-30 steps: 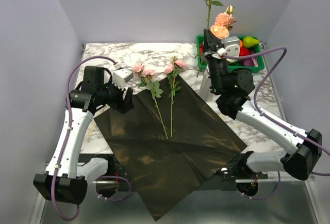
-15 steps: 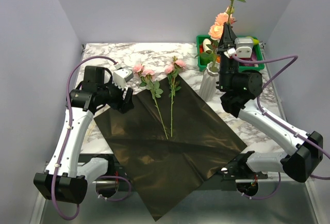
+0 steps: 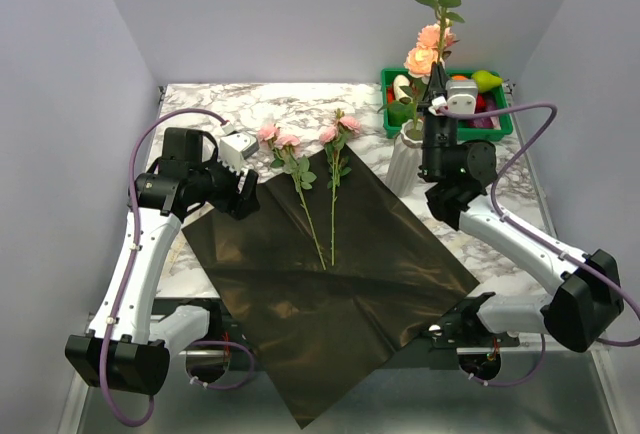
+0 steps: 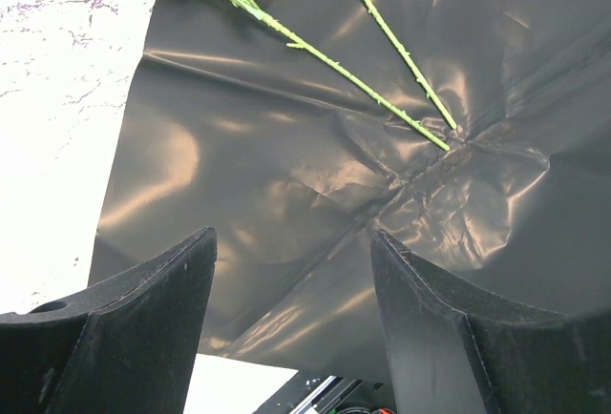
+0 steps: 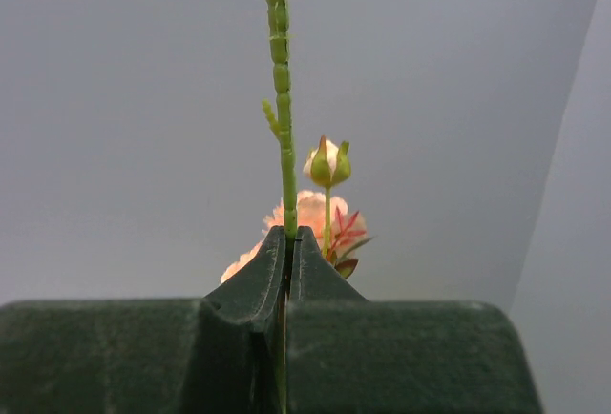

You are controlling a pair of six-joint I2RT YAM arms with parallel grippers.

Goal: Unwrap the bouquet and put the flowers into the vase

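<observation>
Two loose flowers (image 3: pixel 300 174), perhaps three in vase (image 3: pixel 402 166)

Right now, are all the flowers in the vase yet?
Not yet. Done: the dark paper lies opened flat. In hand: the right end effector pinches a flower stem upright at the white vase. Left: two pink flowers on the paper must go in too.

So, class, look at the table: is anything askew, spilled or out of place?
The dark paper lies skewed, its near corner hanging over the table's front edge. Two flowers lie partly on it, not yet in the vase. Nothing looks spilled or damaged.
</observation>
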